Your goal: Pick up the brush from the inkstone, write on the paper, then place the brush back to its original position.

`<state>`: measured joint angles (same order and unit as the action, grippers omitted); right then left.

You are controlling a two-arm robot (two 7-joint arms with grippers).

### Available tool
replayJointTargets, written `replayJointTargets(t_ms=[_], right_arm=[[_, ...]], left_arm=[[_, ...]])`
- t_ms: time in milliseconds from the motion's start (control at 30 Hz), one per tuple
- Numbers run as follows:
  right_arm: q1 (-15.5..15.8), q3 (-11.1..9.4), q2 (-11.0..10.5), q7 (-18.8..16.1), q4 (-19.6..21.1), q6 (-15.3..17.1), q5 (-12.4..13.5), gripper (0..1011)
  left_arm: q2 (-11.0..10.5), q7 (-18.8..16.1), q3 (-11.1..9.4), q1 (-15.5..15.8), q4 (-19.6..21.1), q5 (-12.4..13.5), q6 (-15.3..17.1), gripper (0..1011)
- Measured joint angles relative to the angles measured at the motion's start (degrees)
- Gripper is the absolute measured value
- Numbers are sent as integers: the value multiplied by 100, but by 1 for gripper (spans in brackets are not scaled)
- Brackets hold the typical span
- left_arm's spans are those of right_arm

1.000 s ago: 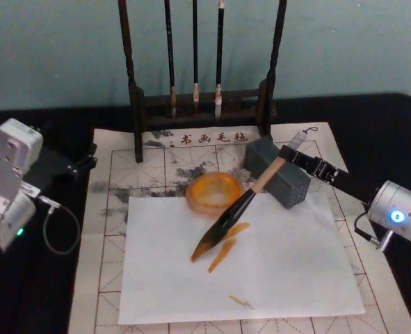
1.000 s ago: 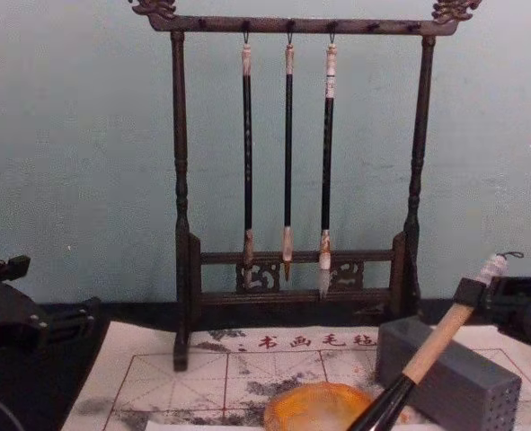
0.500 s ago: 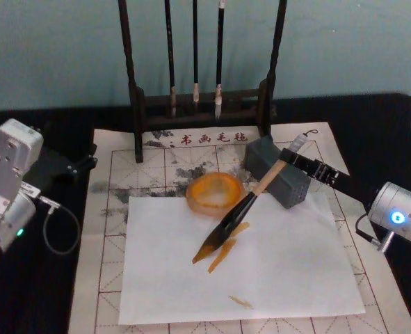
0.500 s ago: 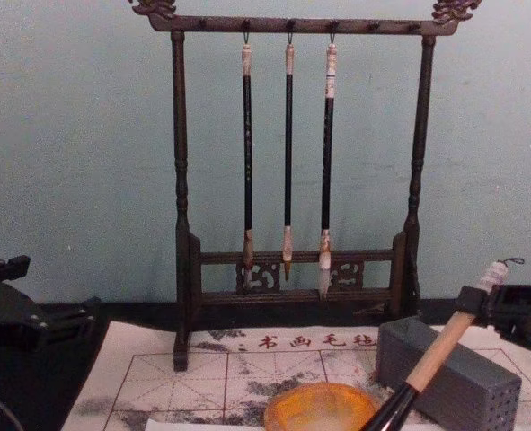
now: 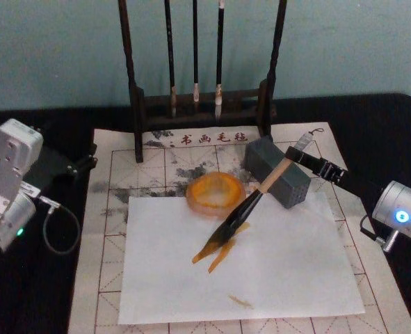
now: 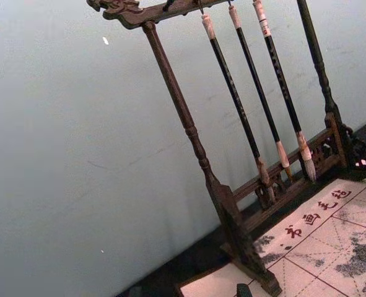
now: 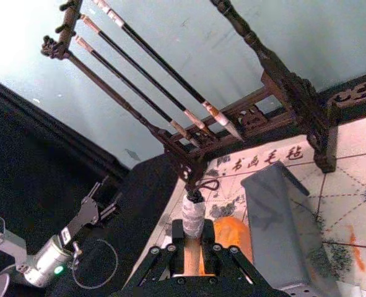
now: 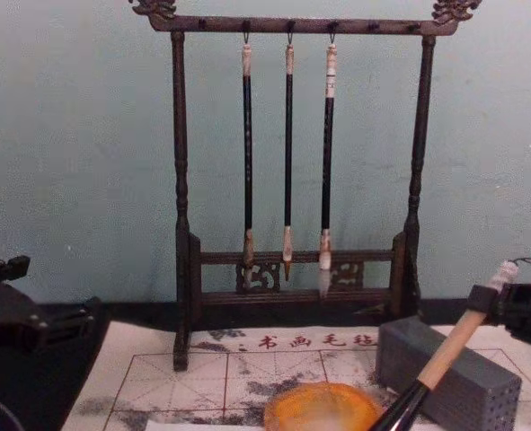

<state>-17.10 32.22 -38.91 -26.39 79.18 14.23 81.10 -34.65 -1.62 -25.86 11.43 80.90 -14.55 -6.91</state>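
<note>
The brush slants down over a plain white sheet, its dark tuft tip resting on the sheet beside orange strokes. My right gripper is shut on the light wooden handle just below the whitish end cap. The right wrist view shows the handle clamped between the fingers. The grey inkstone block lies under the handle. The red-gridded paper lies beneath the white sheet. My left gripper is parked at the left, off the paper.
An orange dish sits just left of the inkstone. A dark wooden rack with three thin hanging brushes stands at the back edge of the paper. Black table surface surrounds the paper.
My right gripper has shifted a little to the right with the brush, and the tuft has dragged rightward over the orange strokes. The left arm has not moved.
</note>
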Motion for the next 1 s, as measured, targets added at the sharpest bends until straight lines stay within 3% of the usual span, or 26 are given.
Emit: replayJointTargets(t_ms=[733, 1000], right_arm=[[-22, -102, -24, 59, -109, -108, 43, 182], [17, -200, -12, 73, -101, -118, 202, 181]], left_arm=[[0, 0, 0, 0, 0, 0, 0, 1001], [0, 0, 0, 0, 0, 0, 0, 1001]])
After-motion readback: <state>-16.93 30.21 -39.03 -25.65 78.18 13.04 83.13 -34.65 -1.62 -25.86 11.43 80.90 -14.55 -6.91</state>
